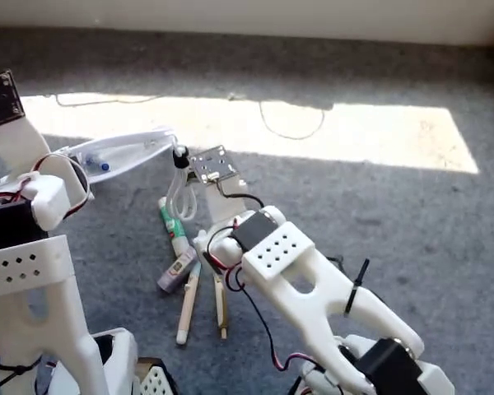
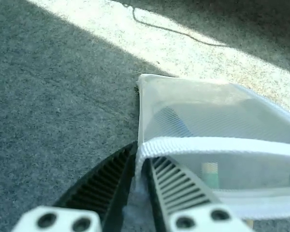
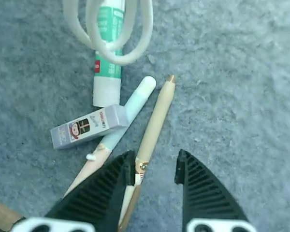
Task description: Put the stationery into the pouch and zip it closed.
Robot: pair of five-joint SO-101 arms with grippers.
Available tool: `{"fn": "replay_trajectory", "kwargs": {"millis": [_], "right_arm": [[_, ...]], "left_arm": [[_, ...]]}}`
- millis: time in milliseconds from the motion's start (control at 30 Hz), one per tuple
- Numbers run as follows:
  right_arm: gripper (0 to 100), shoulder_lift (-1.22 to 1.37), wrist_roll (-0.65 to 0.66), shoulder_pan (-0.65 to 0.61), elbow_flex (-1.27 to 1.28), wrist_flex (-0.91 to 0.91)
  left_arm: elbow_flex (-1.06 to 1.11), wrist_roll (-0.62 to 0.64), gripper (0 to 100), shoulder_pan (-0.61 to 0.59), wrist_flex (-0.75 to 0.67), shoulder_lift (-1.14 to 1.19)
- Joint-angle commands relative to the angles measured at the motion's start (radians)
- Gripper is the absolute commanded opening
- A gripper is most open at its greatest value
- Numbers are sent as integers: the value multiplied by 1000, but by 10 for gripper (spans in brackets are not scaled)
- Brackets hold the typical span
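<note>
Right claw [image 3: 155, 159] parted, poised over the near end of the beige pen [image 3: 153, 121]; long axis running forward from the claw, hugging one jaw, so closable straight across; left claw [image 2: 141, 157] clamped on the mesh pouch [image 2: 208, 111] rim, farther off.

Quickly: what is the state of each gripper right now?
Left gripper: closed on the edge of the pouch.
Right gripper: open, holding nothing, above a beige pen.

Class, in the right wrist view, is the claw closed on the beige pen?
No, the right claw is open, with the beige pen lying on the carpet below it.
</note>
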Motion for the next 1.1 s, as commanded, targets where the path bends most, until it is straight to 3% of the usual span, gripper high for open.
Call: {"fn": "replay_trajectory", "kwargs": {"millis": [0,433,667,933,1067], "right_arm": [[138,30,-8,15,-76,-74],[137,228,-2,24,-81,-240],[59,360,-2,68,-188,-240],[59,450,-2,70,-219,-236],[63,450,-2,70,-223,-137]], "left_arm": [[-48,-8,6,-12,3,-8],[-47,-8,6,-10,5,-8],[-48,-8,6,-5,17,-8],[-48,-8,6,-8,17,-8],[-48,-8,6,-8,17,-8]]}}
